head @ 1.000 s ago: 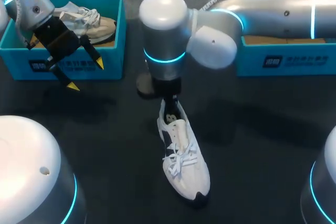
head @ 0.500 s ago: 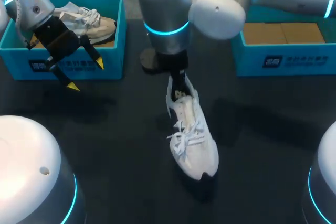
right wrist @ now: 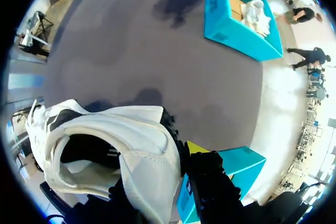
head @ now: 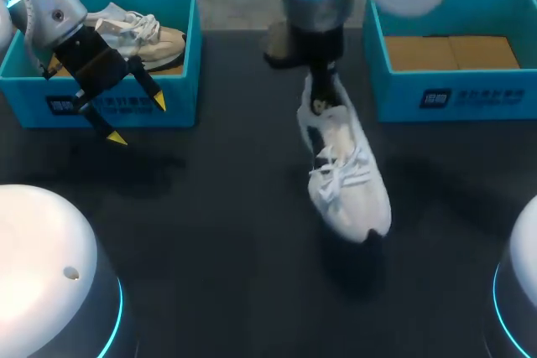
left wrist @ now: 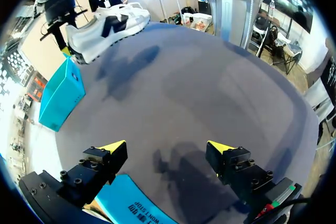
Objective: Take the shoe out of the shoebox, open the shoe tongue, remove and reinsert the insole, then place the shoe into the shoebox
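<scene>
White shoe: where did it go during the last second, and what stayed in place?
The right gripper, shut on the heel, carried the white shoe up and rightward toward the right shoebox. The left gripper stayed open before the left shoebox, the second shoe inside it.

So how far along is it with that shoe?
The white shoe is out of its box, gripped at the heel by the right gripper and hanging over the table. Whether the insole step is done, I cannot tell. Remaining: setting it into the blue shoebox beside it.
</scene>
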